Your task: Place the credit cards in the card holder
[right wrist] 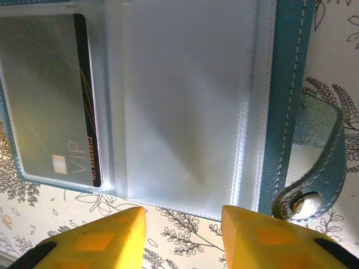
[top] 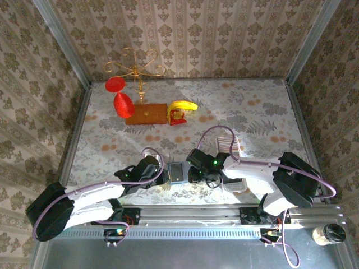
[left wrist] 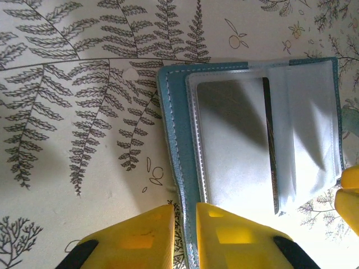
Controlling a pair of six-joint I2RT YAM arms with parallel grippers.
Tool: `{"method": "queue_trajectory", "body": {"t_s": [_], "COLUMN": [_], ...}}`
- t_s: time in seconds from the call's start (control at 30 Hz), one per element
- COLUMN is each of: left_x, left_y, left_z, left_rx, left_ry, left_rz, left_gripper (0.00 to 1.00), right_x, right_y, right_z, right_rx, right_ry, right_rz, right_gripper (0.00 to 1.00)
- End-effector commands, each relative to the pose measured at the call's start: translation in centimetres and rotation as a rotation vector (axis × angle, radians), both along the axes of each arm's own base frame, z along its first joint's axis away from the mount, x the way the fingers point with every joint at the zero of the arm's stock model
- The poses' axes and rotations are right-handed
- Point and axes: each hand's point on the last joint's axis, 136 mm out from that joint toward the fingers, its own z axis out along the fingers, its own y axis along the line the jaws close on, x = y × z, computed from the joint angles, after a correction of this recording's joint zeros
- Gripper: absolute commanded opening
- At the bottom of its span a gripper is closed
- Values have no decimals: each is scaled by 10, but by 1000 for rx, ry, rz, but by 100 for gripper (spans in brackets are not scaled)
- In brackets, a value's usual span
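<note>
The teal-blue card holder [top: 177,172] lies open on the tablecloth between my two grippers. Its clear sleeves face up [left wrist: 314,129], and one credit card [right wrist: 50,101] with a dark stripe sits inside a sleeve. More credit cards [top: 227,144] stand as a pale striped row in a white tray. My left gripper [left wrist: 184,208] straddles the holder's teal edge [left wrist: 171,140], jaws narrowly apart with a sliver of cloth showing beside the edge. My right gripper [right wrist: 184,210] is open over bare cloth just off the holder's sleeve edge, near the snap tab [right wrist: 320,162].
The long white tray [top: 234,186] runs under my right arm at the right. At the back stand a gold wire stand [top: 136,70] on a wooden base [top: 147,114], red pieces [top: 123,105] and a banana [top: 184,105]. A jar [top: 328,234] sits off the table, near right.
</note>
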Motion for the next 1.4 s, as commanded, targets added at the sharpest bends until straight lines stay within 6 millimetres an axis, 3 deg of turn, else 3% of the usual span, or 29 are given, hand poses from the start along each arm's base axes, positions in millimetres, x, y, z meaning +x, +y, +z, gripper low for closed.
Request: {"method": "queue_trajectory", "body": {"t_s": [0.0, 0.47, 1.07, 1.37], "left_x": [-3, -8, -10, -10], "left_y": [-3, -15, -7, -1], "left_z": [-2, -16, -22, -22], "left_rx": [2, 18, 30, 44], "left_ry": [16, 54, 50, 41], "left_rz": [-7, -43, -21, -13], "left_gripper": [17, 12, 11, 11], "right_x": [9, 15, 26, 26], "right_y": [6, 14, 50, 21], "right_z": [3, -3, 2, 24], "right_rx": [-5, 0, 139, 99], "right_ry": [-27, -29, -25, -110], "right_rz": [-24, -32, -64, -85], "right_gripper": [41, 45, 46, 47]}}
